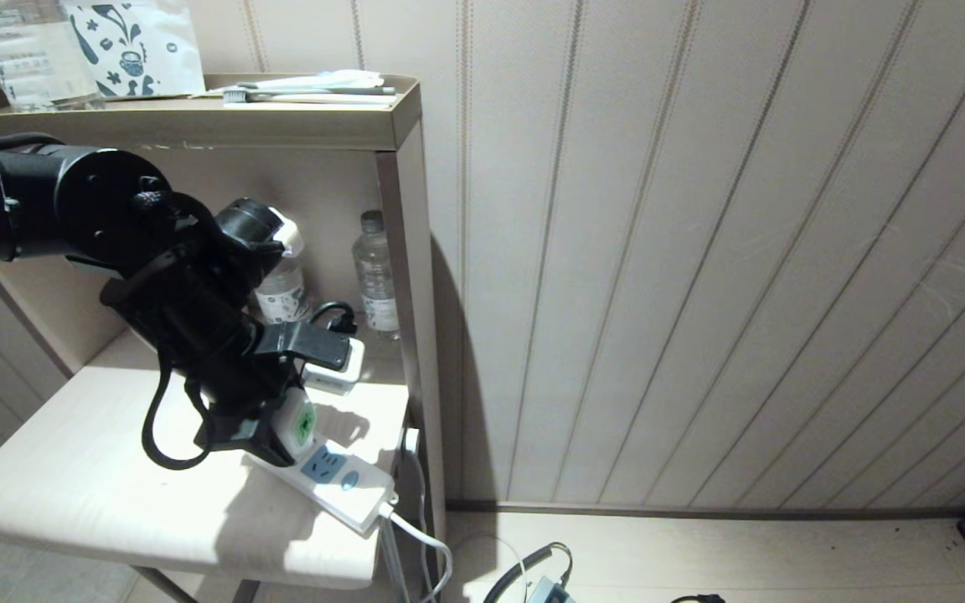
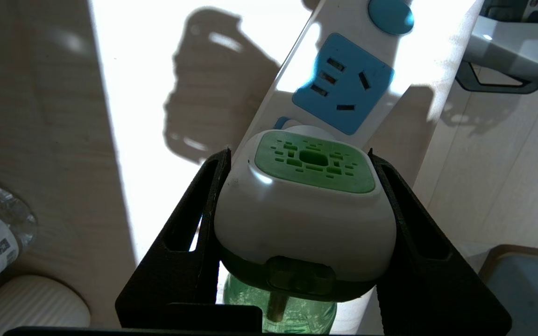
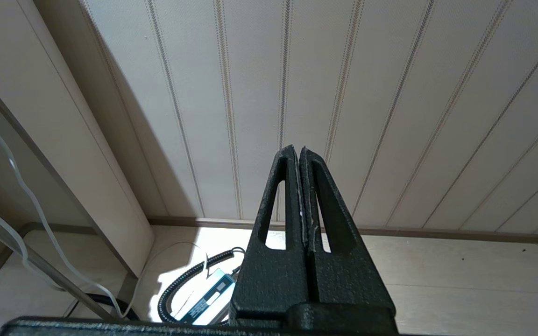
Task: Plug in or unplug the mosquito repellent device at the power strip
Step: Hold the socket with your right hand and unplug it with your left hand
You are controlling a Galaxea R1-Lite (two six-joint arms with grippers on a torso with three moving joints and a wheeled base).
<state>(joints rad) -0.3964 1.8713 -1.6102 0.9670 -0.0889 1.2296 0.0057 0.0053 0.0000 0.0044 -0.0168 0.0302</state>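
Left claw, angled down, grips the mosquito repellent device over the power strip.

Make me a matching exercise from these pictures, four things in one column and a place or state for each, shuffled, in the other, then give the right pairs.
Things:
1. white-headed mosquito repellent device with green face and green liquid bottle
2. flat white power strip with blue sockets
3. right gripper
4. clear plastic water bottle

Places or states:
A. standing at the back of the lower shelf
B. jaws pressed together, empty, pointing at the panelled wall
C. clamped between the left gripper's jaws
D. lying flat on the pale shelf, cord hanging off the edge

Pairs: 1-C, 2-D, 3-B, 4-A
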